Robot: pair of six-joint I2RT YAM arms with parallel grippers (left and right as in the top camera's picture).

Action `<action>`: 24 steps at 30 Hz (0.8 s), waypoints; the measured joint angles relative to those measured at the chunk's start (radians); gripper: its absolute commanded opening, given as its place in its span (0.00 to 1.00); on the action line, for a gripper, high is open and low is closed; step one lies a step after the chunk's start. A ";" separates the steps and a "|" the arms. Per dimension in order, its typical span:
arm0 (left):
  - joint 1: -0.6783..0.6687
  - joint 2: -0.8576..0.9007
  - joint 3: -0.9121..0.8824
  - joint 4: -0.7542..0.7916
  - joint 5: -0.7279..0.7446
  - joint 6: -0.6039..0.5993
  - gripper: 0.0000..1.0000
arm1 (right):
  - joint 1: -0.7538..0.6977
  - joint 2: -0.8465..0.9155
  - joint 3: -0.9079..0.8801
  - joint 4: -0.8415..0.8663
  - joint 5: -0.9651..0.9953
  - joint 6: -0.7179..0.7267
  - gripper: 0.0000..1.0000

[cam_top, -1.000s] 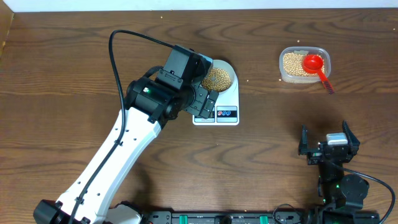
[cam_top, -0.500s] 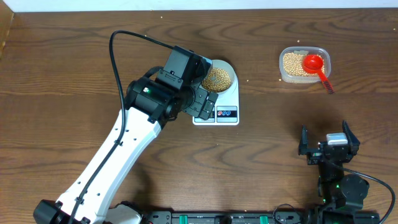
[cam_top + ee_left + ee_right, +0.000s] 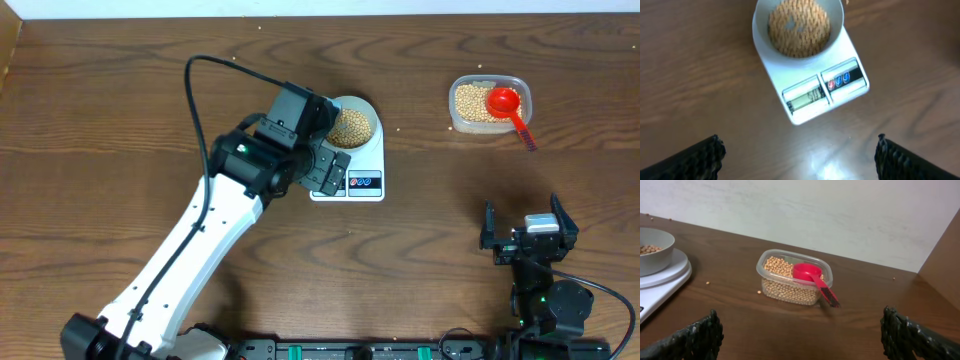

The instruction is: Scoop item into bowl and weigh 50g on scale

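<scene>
Arm (image 3: 200, 250) at left angled above scale (image 3: 815, 82) — hand (image 3: 799, 150) spread.

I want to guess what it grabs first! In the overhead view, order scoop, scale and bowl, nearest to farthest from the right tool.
1. Scoop, in the tub ahead.
2. Scale, farther left.
3. Bowl, on the scale's far end.

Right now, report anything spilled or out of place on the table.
A few stray beans lie on the bare table, beside the clear tub and near the scale. Otherwise nothing stands out: the bowl sits upright on the scale.
</scene>
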 measured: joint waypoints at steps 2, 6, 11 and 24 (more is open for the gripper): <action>-0.002 0.000 -0.061 0.084 -0.021 0.000 0.98 | 0.000 0.000 0.000 0.001 0.001 0.000 0.99; -0.005 -0.046 -0.219 0.246 -0.111 -0.047 0.98 | 0.000 0.000 0.000 0.000 0.004 0.000 0.99; -0.005 -0.217 -0.385 0.457 -0.253 -0.122 0.98 | 0.000 0.000 0.000 0.000 0.007 0.000 0.99; -0.005 -0.502 -0.957 1.165 -0.394 -0.093 0.98 | 0.000 0.000 0.000 0.000 0.011 0.000 0.99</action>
